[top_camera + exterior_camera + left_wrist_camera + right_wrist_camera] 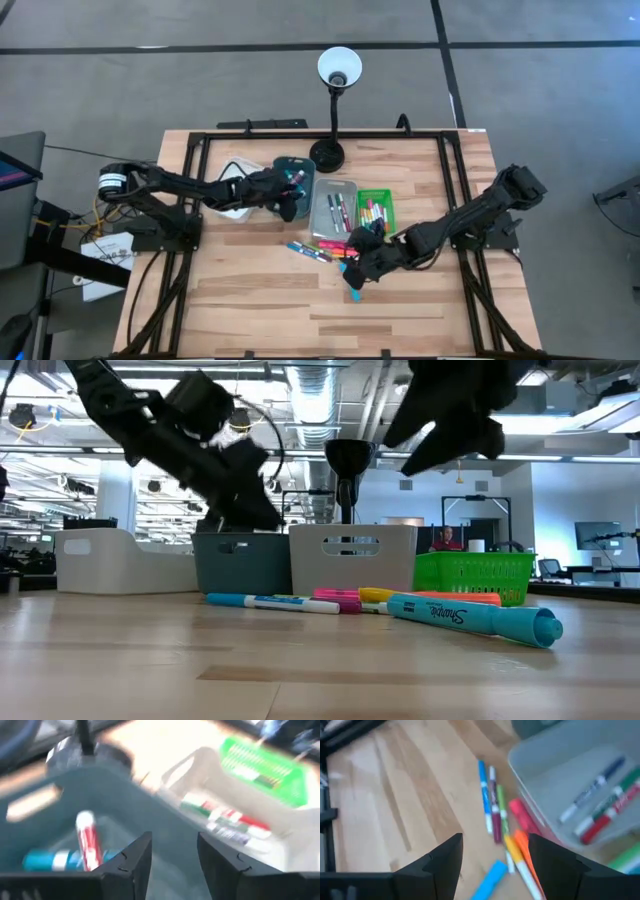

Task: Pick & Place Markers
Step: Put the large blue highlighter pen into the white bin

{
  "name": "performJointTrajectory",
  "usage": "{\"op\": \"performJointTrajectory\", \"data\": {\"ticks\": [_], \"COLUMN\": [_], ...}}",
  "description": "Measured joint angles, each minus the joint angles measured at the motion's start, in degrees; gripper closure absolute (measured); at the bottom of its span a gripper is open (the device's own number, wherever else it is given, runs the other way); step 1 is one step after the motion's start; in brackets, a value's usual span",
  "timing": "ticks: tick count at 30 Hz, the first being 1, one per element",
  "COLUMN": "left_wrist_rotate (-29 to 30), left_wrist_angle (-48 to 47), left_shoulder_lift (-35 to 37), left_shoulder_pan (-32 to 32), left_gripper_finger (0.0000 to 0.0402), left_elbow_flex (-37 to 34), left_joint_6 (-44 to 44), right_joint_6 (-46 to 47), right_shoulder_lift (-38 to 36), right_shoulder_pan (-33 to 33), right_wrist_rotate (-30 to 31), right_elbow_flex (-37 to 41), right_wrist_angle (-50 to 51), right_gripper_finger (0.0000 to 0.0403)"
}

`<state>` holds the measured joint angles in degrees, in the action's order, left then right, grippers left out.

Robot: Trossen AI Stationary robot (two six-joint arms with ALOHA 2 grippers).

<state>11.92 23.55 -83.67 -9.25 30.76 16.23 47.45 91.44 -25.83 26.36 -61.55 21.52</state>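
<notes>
Several loose markers (318, 250) lie flat on the wooden table near the trays; they also show in the right wrist view (495, 810). A thick blue highlighter (470, 617) lies nearest the front edge. My right gripper (495, 855) is open and empty, above these markers (358, 268). My left gripper (174, 851) is open and empty, over the teal tray (293, 172). That tray holds a red marker (89, 840) and a blue marker (47, 860). The grey tray (333, 208) and the green tray (376, 208) hold more markers.
A white tray (236, 186) stands left of the teal tray. A black desk lamp (328, 152) with a white shade stands behind the trays. A black frame (450, 180) runs around the table's edges. Bare wood (250, 300) lies toward the near edge.
</notes>
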Motion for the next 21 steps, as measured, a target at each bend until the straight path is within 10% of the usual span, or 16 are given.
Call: {"op": "performJointTrajectory", "data": {"ticks": [12, 21], "left_wrist_rotate": [0.0, 0.0], "left_wrist_angle": [0.9, 1.1], "left_shoulder_lift": [15.6, 16.6], "left_shoulder_pan": [5.3, 6.3], "left_gripper_finger": [0.0270, 0.0270], "left_elbow_flex": [-0.9, -2.5], "left_joint_6": [-6.3, -8.5], "right_joint_6": [10.0, 12.0], "right_shoulder_lift": [12.8, 15.9], "right_shoulder_pan": [0.1, 1.6], "right_wrist_rotate": [-22.0, -20.8], "right_elbow_flex": [-1.1, -3.5], "right_wrist_angle": [0.6, 2.6], "right_gripper_finger": [0.0187, 0.0187]}}
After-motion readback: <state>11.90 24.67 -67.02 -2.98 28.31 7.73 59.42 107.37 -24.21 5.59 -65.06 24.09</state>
